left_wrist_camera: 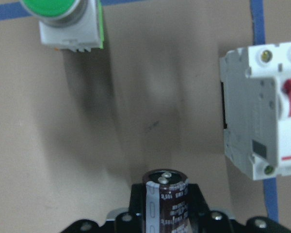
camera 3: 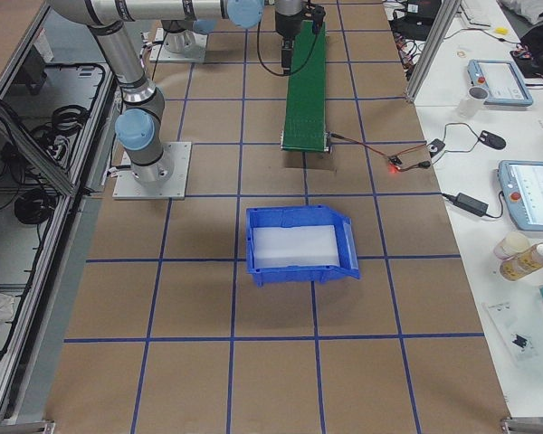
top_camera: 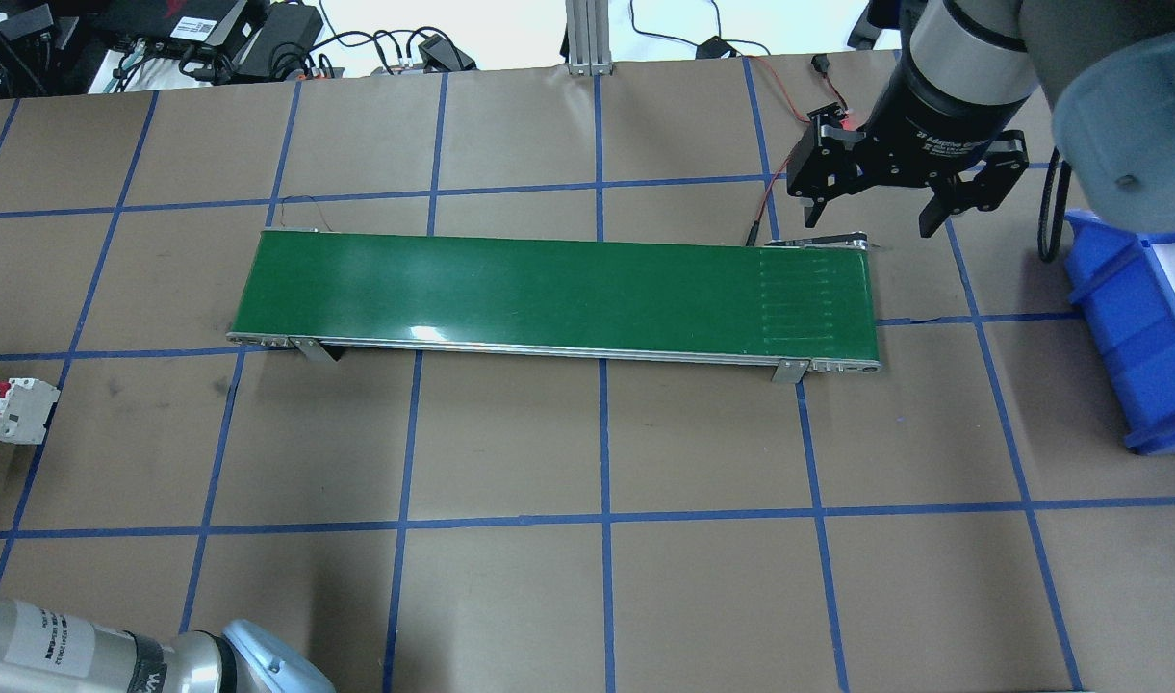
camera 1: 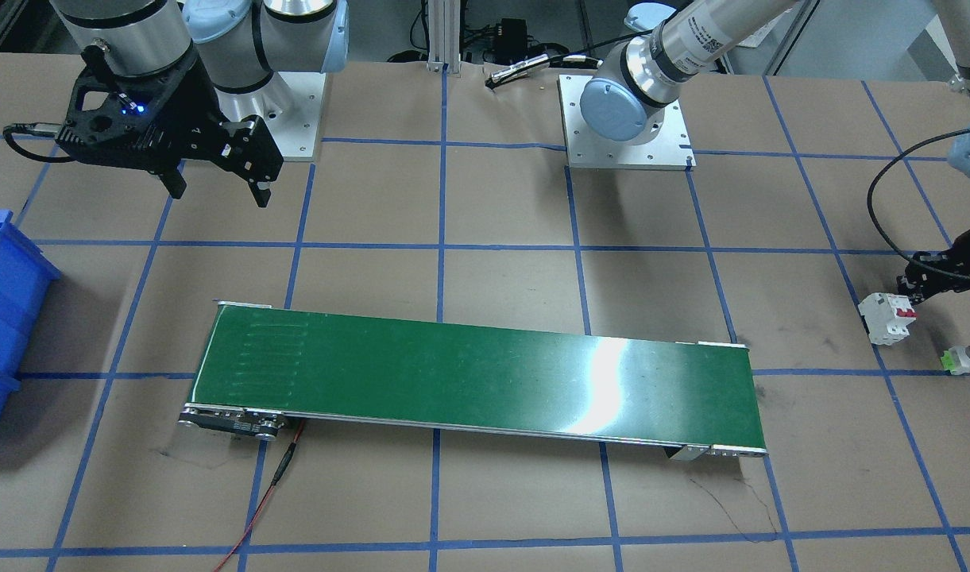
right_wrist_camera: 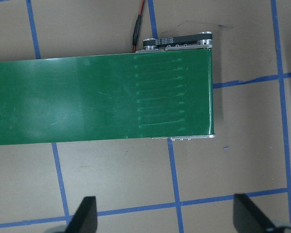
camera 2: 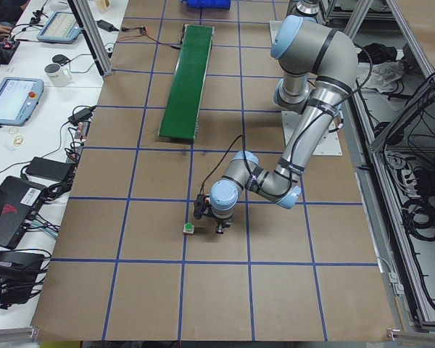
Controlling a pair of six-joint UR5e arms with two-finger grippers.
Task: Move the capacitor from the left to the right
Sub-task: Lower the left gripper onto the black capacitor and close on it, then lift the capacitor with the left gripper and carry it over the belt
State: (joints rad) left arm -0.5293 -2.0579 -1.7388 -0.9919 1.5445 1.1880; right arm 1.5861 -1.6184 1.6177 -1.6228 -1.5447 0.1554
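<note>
capacitor (left_wrist_camera: 166,206) | long axis across left gripper (camera 1: 913,291) | silvery end facing sideways

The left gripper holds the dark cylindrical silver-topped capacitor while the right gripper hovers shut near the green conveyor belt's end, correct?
No: the right gripper is open, fingers spread wide, as the right wrist-mounted view shows. The left gripper does hold the dark cylindrical capacitor.

A green conveyor belt (camera 1: 477,381) spans the table's (camera 1: 485,199) middle. At ten o'clock the right gripper (camera 1: 219,193) hangs, jaws apart. A blue bin (camera 1: 0,318) sits at nine. At three, the left gripper (camera 1: 915,287) is just beside a white circuit breaker (camera 1: 886,319), with a green-capped push button (camera 1: 965,357) near.
</note>
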